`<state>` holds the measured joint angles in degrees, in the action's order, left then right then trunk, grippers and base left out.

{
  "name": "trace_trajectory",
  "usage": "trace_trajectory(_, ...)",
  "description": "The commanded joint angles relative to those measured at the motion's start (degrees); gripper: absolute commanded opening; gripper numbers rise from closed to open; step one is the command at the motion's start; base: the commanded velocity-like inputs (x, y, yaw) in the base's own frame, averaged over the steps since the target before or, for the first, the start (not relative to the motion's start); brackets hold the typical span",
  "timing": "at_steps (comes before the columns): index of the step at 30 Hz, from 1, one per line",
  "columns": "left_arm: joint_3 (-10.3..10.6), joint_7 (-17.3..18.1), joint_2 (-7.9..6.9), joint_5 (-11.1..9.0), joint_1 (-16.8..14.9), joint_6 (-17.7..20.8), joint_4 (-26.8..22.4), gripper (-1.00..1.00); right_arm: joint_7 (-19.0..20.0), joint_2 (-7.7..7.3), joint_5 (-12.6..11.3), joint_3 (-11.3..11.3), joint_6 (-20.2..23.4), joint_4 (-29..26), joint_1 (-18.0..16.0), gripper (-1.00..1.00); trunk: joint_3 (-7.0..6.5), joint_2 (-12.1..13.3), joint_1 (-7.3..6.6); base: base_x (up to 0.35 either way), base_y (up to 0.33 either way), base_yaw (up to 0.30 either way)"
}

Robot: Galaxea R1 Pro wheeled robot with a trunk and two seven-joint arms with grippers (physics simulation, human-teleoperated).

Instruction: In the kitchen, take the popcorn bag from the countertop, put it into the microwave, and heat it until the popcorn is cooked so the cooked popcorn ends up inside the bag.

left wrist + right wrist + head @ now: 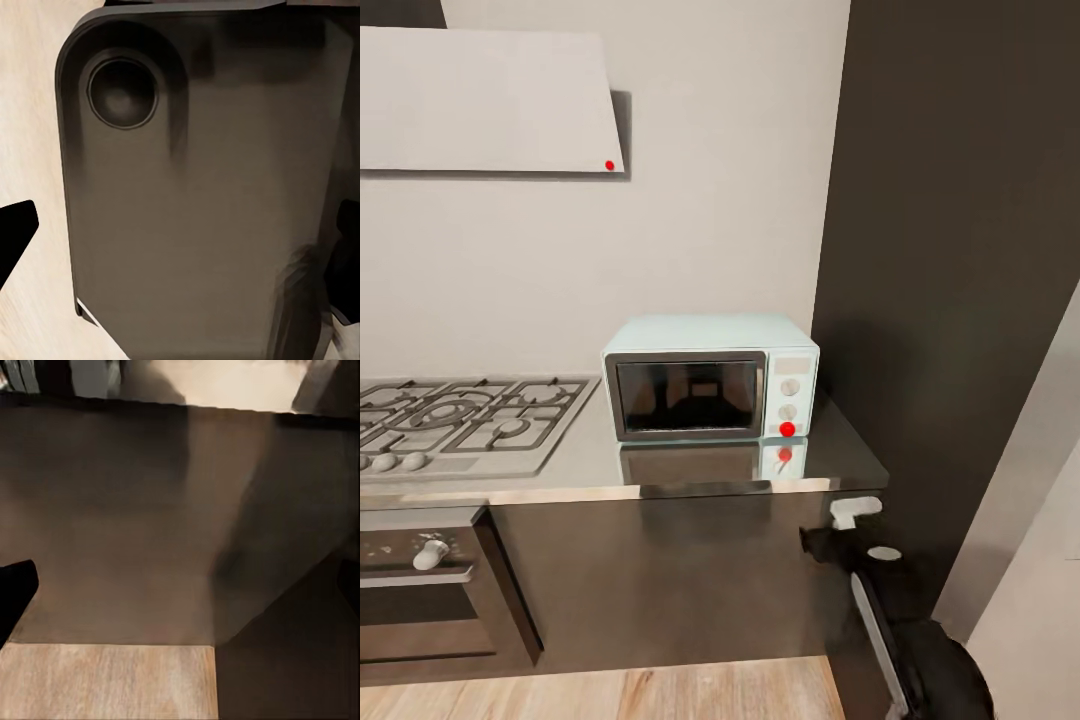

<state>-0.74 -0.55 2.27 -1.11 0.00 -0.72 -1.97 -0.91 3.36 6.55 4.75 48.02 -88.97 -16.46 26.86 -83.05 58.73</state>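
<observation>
A dark tall cabinet (950,250) flanks the countertop (660,465) on the right. The microwave (710,378), door closed, sits on it beside the gas hob (460,420), which is above the built-in oven (430,590). Both grippers are open and holding nothing; fingertips (15,592) wide apart

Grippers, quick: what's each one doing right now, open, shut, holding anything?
Left gripper: open, holding nothing.
Right gripper: open, holding nothing.
</observation>
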Motion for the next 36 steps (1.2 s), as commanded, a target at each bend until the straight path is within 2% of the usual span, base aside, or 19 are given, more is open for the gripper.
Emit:
trace_trajectory(1,-0.1,-0.1,0.01,-0.1,0.0,-0.1,-0.1,1.00,0.0,0.12,0.3,0.0,2.2,-0.1,-3.3,1.00,0.07,0.0,0.00,0.000,0.000,0.000)
trace_trajectory(4,-0.1,-0.1,0.02,-0.1,0.0,-0.1,-0.1,1.00,-0.1,0.65,-0.2,0.0,6.0,0.1,-10.8,1.00,0.07,0.0,0.00,0.000,0.000,0.000)
trace_trajectory(6,-0.1,0.0,0.02,-0.1,0.0,-0.1,-0.1,1.00,-0.1,1.99,-0.2,0.0,7.1,0.2,-14.7,1.00,0.07,0.0,0.00,0.000,0.000,0.000)
trace_trajectory(9,-0.1,0.0,-0.01,-0.1,0.0,-0.1,-0.1,1.00,-1.0,4.14,0.0,-0.1,7.2,0.3,-18.5,1.00,0.07,0.0,0.00,0.000,0.000,0.000)
trace_trajectory(11,-0.1,0.0,0.01,-0.1,0.0,0.0,-0.1,1.00,-1.9,4.81,-0.3,-0.2,6.6,0.9,-19.9,1.00,0.07,0.0,0.00,0.000,0.000,0.000)
trace_trajectory(13,-0.1,0.0,0.01,0.0,0.0,0.0,-0.1,1.00,-2.2,5.45,-0.5,-0.3,3.1,4.2,-20.4,1.00,0.07,0.0,0.00,0.000,0.000,0.000)
trace_trajectory(16,-0.1,0.0,0.02,0.0,0.0,0.0,-0.1,1.00,-3.2,6.64,-0.5,-0.4,-8.7,13.0,-20.6,1.00,0.07,0.0,0.00,0.000,0.000,0.000)
trace_trajectory(19,-0.1,0.0,-0.05,0.0,0.0,0.0,-0.1,1.00,-5.6,6.64,-0.6,-0.3,-13.9,15.4,-20.5,1.00,0.07,0.0,0.00,0.000,0.000,0.000)
trace_trajectory(23,-0.1,0.0,-0.07,-0.1,0.0,-0.1,-0.1,1.00,-6.9,6.64,-0.8,-0.1,-14.8,16.1,-20.5,1.00,0.07,0.0,0.00,0.000,0.000,0.000)
trace_trajectory(36,0.0,0.1,-0.10,-0.1,0.0,0.1,-0.1,1.00,-6.9,6.64,-0.8,0.2,-14.7,18.7,-20.5,1.00,0.07,0.0,0.00,0.001,0.000,0.000)
